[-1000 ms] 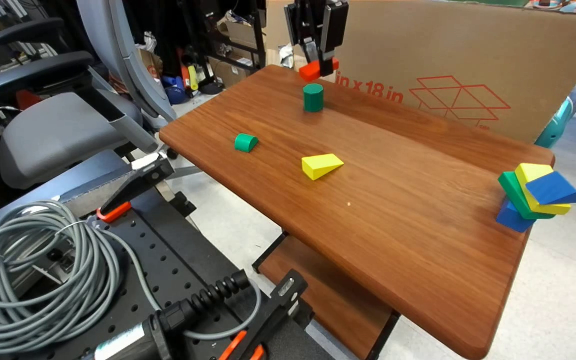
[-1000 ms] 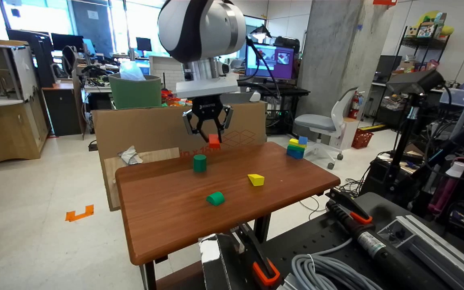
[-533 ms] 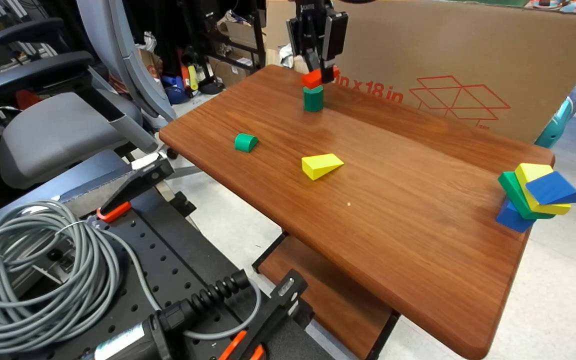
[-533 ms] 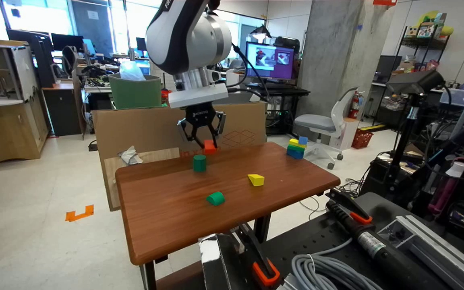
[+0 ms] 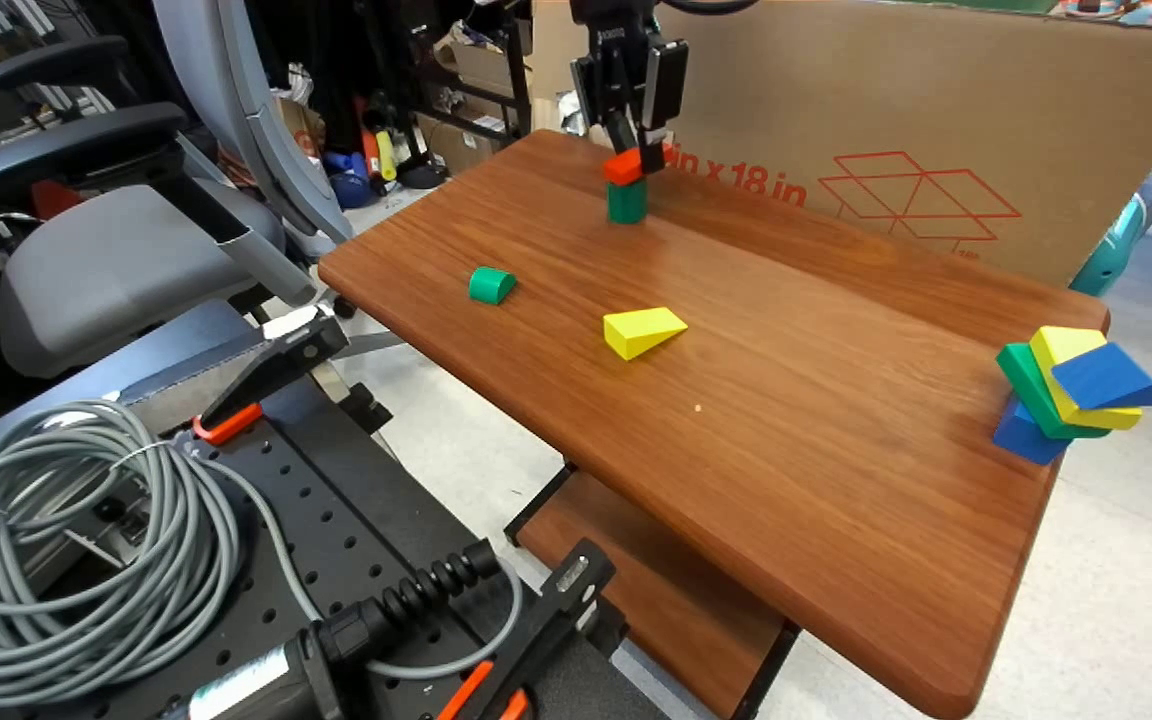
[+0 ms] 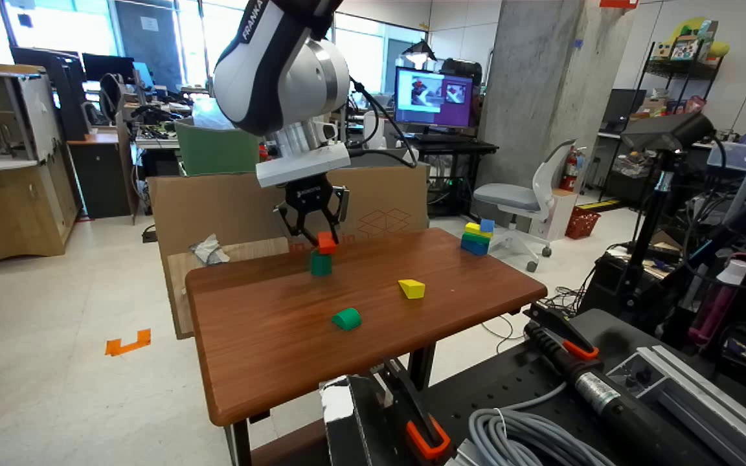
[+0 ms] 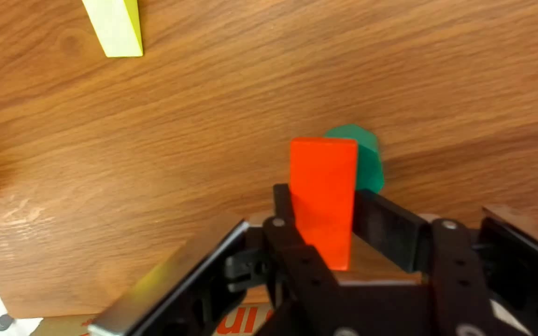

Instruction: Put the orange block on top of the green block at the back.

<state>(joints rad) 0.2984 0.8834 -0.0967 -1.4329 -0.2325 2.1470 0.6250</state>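
The orange block [image 5: 624,168] is a long red-orange bar. It also shows in an exterior view [image 6: 326,243] and in the wrist view [image 7: 323,196]. My gripper [image 7: 322,198] is shut on it, one finger on each long side. The green block at the back [image 5: 626,204] is an upright cylinder on the table. The orange block is over its top and hides most of it. In the wrist view the green block [image 7: 368,164] shows beyond the orange block's right side and far end, so the bar sits off-centre. I cannot tell whether the two touch.
A green half-round block [image 5: 492,285] and a yellow wedge [image 5: 643,332] lie on the wooden table [image 5: 786,480]. A stack of blue, green and yellow blocks [image 5: 1076,395] stands near the table's end. A large cardboard sheet [image 5: 836,110] stands behind the back edge.
My gripper has carried the orange block down, and leftward in an exterior view. It was above and beside the green cylinder and now overlaps its top. The other blocks have not moved.
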